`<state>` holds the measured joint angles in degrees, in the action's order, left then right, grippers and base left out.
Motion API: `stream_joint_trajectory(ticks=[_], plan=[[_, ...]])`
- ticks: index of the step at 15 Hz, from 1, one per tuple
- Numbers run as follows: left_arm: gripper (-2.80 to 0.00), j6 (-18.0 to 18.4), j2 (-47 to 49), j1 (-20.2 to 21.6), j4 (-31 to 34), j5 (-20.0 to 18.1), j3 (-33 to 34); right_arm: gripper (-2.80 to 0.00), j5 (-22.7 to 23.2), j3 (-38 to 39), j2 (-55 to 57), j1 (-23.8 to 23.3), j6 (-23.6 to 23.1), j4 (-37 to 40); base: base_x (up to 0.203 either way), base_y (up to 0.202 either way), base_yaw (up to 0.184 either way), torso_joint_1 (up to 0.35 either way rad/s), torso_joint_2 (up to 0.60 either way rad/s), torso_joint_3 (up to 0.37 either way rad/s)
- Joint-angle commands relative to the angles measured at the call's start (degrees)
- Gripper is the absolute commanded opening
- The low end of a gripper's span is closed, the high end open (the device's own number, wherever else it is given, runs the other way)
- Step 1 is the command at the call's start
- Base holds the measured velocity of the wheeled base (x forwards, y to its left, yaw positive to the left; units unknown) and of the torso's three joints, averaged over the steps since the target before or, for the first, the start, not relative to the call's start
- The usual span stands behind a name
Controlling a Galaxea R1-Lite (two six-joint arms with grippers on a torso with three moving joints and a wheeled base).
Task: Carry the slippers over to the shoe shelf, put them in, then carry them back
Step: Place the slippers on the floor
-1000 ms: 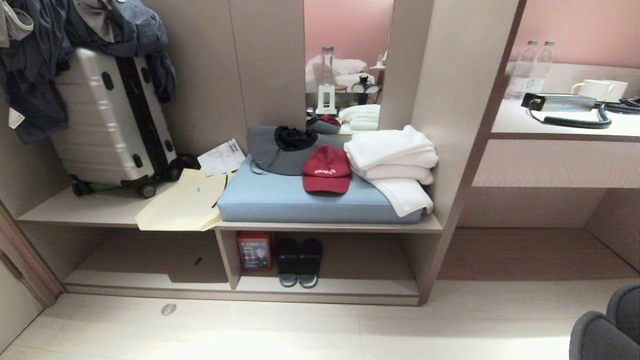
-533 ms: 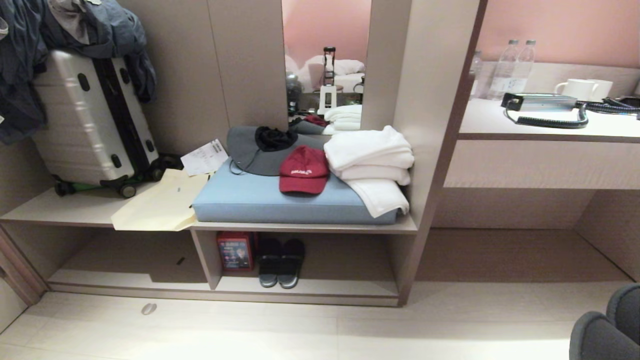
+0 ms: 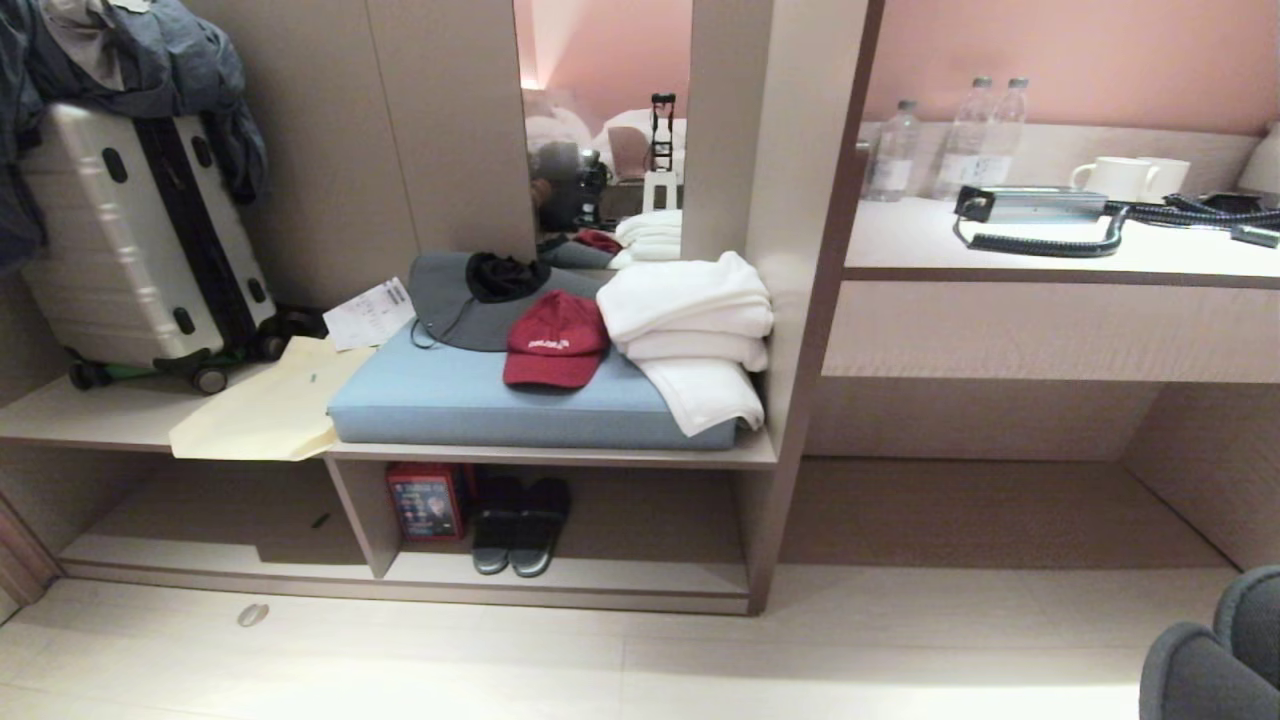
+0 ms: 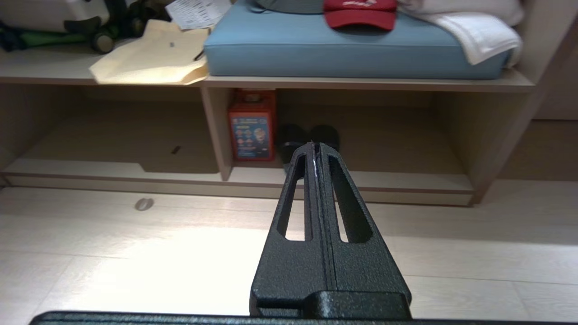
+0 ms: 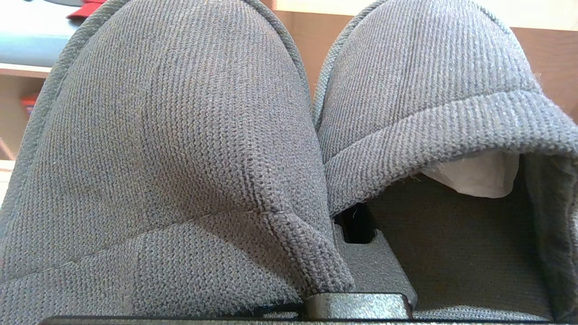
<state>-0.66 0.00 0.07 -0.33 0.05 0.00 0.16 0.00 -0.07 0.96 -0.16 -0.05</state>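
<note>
My right gripper [image 5: 356,225] is shut on a pair of grey knit slippers [image 5: 180,135]. They fill the right wrist view and hide its fingertips. In the head view the slippers [image 3: 1205,650] show as two dark rounded shapes at the bottom right corner. The shoe shelf [image 3: 620,578] is the low beige cubby under the bench, ahead and to the left across the pale floor. My left gripper [image 4: 314,145] is shut and empty. It hangs low over the floor and points toward the shoe shelf [image 4: 397,181].
A dark pair of shoes [image 3: 520,525] and a red box [image 3: 425,500] stand in the cubby beside the divider. The bench above holds a blue cushion [image 3: 480,400], red cap, white towels, a paper bag and a suitcase [image 3: 130,230]. A desk [image 3: 1050,330] stands on the right.
The whole head view has slid leftward, so the camera has moved to the right along the furniture. The slippers keep their place at the bottom right corner.
</note>
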Motion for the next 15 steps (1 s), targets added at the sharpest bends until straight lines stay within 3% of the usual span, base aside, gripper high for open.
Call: stream_joint_trajectory(ticks=[1, 15], plan=[[-2.80, -0.04, 0.09, 0.01, -0.02, 0.03, 0.00, -2.80, 0.02, 0.09, 0.07, 0.09, -0.02, -0.04, 0.000, -0.195, 0.007, 0.006, 0.00, 0.001], [-2.80, -0.04, 0.09, -0.04, -0.02, 0.03, 0.00, -2.80, 0.02, 0.09, 0.07, 0.03, -0.02, -0.04, 0.000, -0.197, 0.001, 0.001, 0.00, 0.002]])
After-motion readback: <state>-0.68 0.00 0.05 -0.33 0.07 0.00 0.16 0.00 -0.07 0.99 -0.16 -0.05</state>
